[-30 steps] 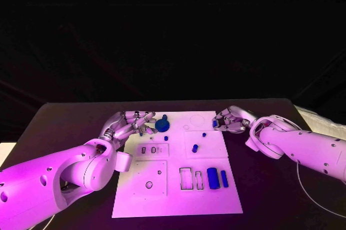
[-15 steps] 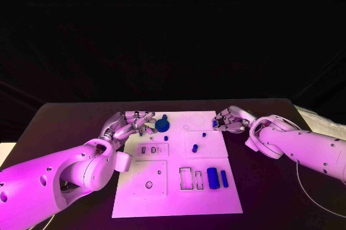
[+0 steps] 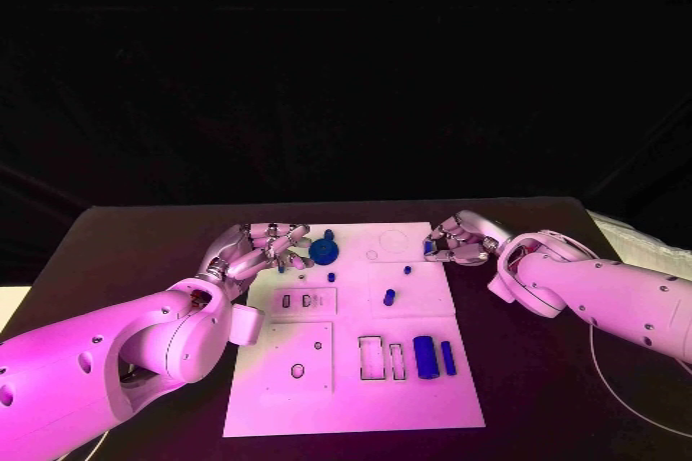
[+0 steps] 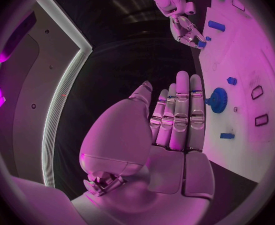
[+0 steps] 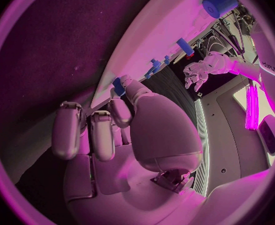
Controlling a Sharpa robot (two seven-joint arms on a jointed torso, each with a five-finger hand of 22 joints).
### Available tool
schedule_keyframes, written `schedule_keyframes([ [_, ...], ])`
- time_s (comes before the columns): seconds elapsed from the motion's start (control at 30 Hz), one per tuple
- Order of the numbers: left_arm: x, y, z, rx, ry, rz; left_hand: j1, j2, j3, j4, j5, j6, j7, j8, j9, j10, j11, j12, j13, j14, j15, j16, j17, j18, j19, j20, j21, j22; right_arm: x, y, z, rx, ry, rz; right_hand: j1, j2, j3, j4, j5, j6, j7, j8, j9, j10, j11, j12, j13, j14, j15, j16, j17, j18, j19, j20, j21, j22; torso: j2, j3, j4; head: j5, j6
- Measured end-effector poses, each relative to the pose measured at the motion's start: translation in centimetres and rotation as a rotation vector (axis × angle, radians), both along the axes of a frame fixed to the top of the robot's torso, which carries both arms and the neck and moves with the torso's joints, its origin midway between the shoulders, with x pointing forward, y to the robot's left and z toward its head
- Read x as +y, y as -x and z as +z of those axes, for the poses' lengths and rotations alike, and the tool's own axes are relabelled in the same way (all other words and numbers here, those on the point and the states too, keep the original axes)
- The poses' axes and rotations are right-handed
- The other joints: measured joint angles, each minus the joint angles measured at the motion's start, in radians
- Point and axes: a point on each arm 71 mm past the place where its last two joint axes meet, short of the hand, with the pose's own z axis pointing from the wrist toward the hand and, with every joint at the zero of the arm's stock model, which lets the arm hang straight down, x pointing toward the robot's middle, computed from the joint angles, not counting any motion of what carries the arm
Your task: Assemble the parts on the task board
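Here the right hand (image 3: 459, 243) pinches a small blue part (image 5: 119, 85) at the task board (image 3: 361, 401) edge.

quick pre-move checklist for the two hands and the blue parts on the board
1. Right hand has a part: ok. It pinches a small blue piece at the far right edge of the task board.
2. Left hand free: ok, fingers apart, nothing in it.
3. Left hand apart from the blue gear: ok, but cannot tell by how much.
4. Large blue cylinder and slim blue bar untouched near the front right: ok.
5. Target slot for the pinched piece: cannot tell.
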Motion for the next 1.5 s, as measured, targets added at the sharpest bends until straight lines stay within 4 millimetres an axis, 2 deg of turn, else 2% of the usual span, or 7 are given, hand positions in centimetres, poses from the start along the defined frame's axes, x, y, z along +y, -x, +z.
schedule_keyframes([
  [0.3,-0.1,0.0,0.0,0.002,0.000,-0.002,0.000,0.000,0.000,0.000,0.000,0.000,0.000,0.000,0.000,0.000,0.000,0.000,0.000,-0.001,0.001,0.003,0.001,0.000,0.000,0.000,0.000,0.000,1.0,0.1,1.3,-0.007,-0.046,0.006,0.009,0.019,0.017,-0.011,-0.007,0.002,-0.001,0.000,0.004,0.003,-0.003,0.003,0.002,0.004,-0.004,0.005,0.000,0.000,0.004,-0.004,0.000,0.002,-0.001,-0.0006,0.0012,0.000,0.004],
  [0.47,-0.2,-0.2,-0.1,0.003,-0.001,-0.001,0.000,0.000,0.000,0.000,0.000,0.000,0.000,0.000,0.000,0.000,0.000,0.000,0.000,-0.001,0.001,0.004,0.001,0.000,0.000,0.000,0.000,0.000,2.7,0.6,2.7,-0.010,-0.064,0.030,0.015,0.027,0.023,-0.017,-0.009,-0.004,0.005,-0.010,0.004,0.003,-0.003,-0.001,-0.001,0.004,-0.004,0.005,0.000,0.000,0.004,-0.004,0.000,0.002,-0.004,-0.0024,0.0009,0.001,0.004],
  [0.67,0.1,-0.6,-0.3,0.004,-0.006,0.010,0.000,0.000,0.000,0.000,0.000,0.000,0.000,0.000,0.000,0.000,0.000,0.000,0.000,-0.001,0.001,0.004,0.001,0.000,0.000,0.000,0.000,0.001,6.0,1.6,3.6,0.001,-0.043,0.054,0.015,0.030,0.029,-0.023,-0.014,-0.007,0.007,-0.014,0.004,0.003,-0.003,-0.008,-0.008,0.004,-0.003,0.005,0.000,0.000,0.004,-0.004,0.000,0.000,-0.012,-0.0096,0.0031,0.003,0.001],
  [0.8,0.4,-0.9,-0.5,0.024,0.005,0.025,0.003,0.003,0.003,-0.003,0.000,0.000,0.000,0.000,0.000,-0.004,0.004,0.000,-0.001,-0.012,0.001,0.004,0.002,0.000,-0.009,-0.002,0.000,0.001,8.9,2.3,3.7,-0.002,-0.011,0.078,0.012,0.032,0.029,-0.023,-0.015,-0.009,0.006,-0.017,0.003,0.003,-0.003,-0.009,-0.009,0.004,-0.003,0.005,0.000,0.000,0.004,-0.004,0.000,-0.004,-0.018,-0.0154,0.0065,0.008,-0.001],
  [1.03,0.8,-1.2,-0.9,0.072,0.039,0.053,0.005,0.005,0.005,-0.005,0.000,0.000,0.000,-0.004,0.000,-0.004,0.004,-0.004,-0.002,-0.040,0.007,-0.002,0.002,0.000,-0.029,0.004,0.000,-0.003,14.3,3.9,2.9,-0.019,0.045,0.136,0.012,0.032,0.029,-0.023,-0.016,-0.011,0.007,-0.020,0.004,0.003,-0.003,-0.014,-0.012,0.004,-0.003,0.004,0.001,0.000,0.004,-0.004,0.000,-0.006,-0.026,-0.0245,0.0109,0.018,-0.013],
  [1.23,0.8,-1.3,-1.0,0.088,0.053,0.057,0.005,0.005,0.005,-0.005,0.000,-0.004,0.004,-0.004,0.000,-0.007,0.007,-0.004,-0.003,-0.051,0.011,-0.008,0.002,0.000,-0.038,0.005,-0.006,-0.005,17.4,4.9,1.9,-0.033,0.082,0.168,0.008,0.036,0.033,-0.019,-0.016,-0.011,0.004,-0.023,0.005,-0.003,-0.004,-0.023,-0.019,0.004,-0.003,0.004,0.001,0.000,0.004,-0.003,0.000,-0.008,-0.030,-0.0313,0.0143,0.028,-0.019],
  [1.5,0.8,-1.3,-1.0,0.090,0.055,0.059,0.005,0.005,0.008,-0.008,0.000,-0.004,0.004,-0.008,0.000,-0.010,0.010,-0.009,-0.005,-0.091,0.018,-0.028,-0.005,0.000,-0.071,0.016,-0.024,-0.013,19.9,5.6,0.2,-0.032,0.116,0.186,-0.006,0.028,0.033,-0.019,-0.002,-0.010,0.004,-0.019,0.006,-0.004,-0.003,-0.029,-0.021,0.004,-0.003,0.004,0.001,0.000,0.000,-0.007,0.000,-0.009,-0.031,-0.0325,0.0151,0.041,-0.027],
])
